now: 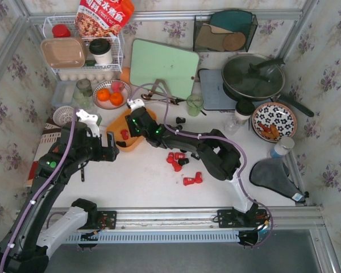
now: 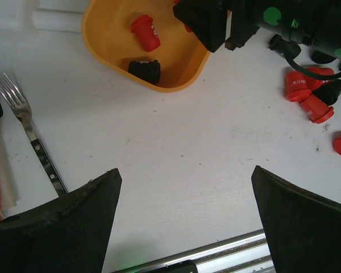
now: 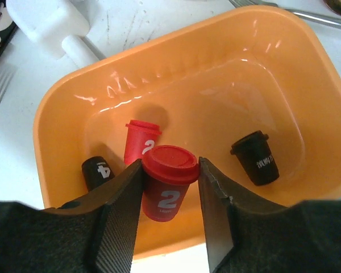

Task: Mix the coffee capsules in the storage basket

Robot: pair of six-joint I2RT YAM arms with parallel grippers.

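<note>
Now: right tool [image 3: 170, 170] pinches an upright red capsule [image 3: 168, 196] marked 2, jaws part-closed on it, low inside the storage basket [image 3: 227, 62]. Just beside it lies a second red capsule [image 3: 137, 139]; two black capsules [image 3: 257, 158] lie farther off. Left tool [image 2: 184, 213] spread wide, holding nothing, over the bench [image 2: 176, 153] near the basket. Loose capsules [image 1: 179, 160], red and black, are scattered on the bench.

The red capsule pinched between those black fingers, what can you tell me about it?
The red capsule is a small glossy plastic cup, tapering downward, with a flat round lid and a white 2 on its side. It is held upright, clamped near the lid between the right end effector's fingers, over the orange basket.
</note>
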